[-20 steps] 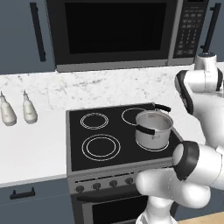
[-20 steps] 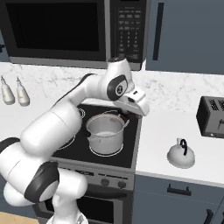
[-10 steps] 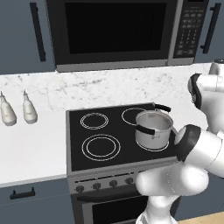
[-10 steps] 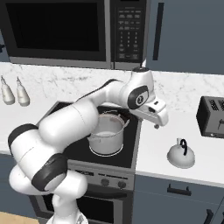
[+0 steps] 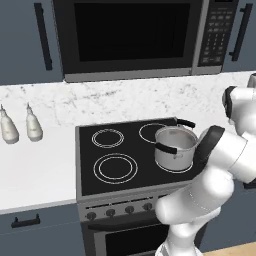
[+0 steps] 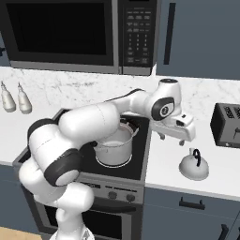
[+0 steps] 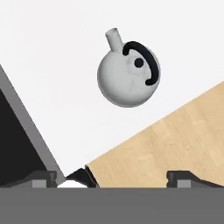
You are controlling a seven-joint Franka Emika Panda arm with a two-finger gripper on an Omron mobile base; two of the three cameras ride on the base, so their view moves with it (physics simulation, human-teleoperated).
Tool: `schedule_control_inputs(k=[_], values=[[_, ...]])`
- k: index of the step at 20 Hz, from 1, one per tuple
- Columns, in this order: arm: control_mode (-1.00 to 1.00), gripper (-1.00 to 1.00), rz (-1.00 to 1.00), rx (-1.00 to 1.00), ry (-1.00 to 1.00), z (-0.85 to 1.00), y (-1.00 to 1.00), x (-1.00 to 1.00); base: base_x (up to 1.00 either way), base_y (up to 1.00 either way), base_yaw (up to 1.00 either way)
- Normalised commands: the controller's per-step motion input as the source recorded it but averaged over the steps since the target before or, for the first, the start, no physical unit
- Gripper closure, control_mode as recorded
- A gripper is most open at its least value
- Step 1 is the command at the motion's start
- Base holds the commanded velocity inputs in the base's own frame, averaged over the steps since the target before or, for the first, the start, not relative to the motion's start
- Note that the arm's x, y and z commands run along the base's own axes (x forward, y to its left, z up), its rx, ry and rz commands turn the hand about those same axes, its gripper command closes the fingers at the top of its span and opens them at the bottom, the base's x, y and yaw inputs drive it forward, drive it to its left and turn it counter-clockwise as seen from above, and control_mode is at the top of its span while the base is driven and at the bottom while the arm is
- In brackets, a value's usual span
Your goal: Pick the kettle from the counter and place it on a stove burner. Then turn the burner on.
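Note:
The kettle (image 6: 193,166) is a squat silvery dome with a thin dark arched handle. It stands on the white counter (image 6: 161,164) to the right of the stove. In the hand view the kettle (image 7: 128,74) lies upper centre, seen from above with its spout pointing up. My gripper (image 6: 172,139) hovers open over the counter, up and to the left of the kettle and apart from it. Its dark fingertips (image 7: 41,177) hold nothing between them. The free large stove burner (image 5: 116,168) shows as white rings at the cooktop's front left.
A steel pot (image 5: 175,147) with black handles sits on the front right burner. A dark toaster (image 6: 227,124) stands right of the kettle. Two white bottles (image 5: 9,127) stand on the left counter. Stove knobs (image 5: 120,210) line the front panel, and a microwave (image 5: 135,35) hangs above.
The arm has swung right, from above the pot and cooktop to over the counter beside the kettle. The gripper has stayed open, and the kettle and pot have not moved.

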Motion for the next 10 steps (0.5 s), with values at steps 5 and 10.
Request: schedule_control_inputs(k=[5,10], values=[[-1.0,-1.0,0.14,0.0,0.15,-0.14,-0.21,0.0,0.0,0.0,0.0],[-1.0,-1.0,0.07,0.02,0.03,-0.11,-0.48,0.0,0.0,0.0,0.0]])
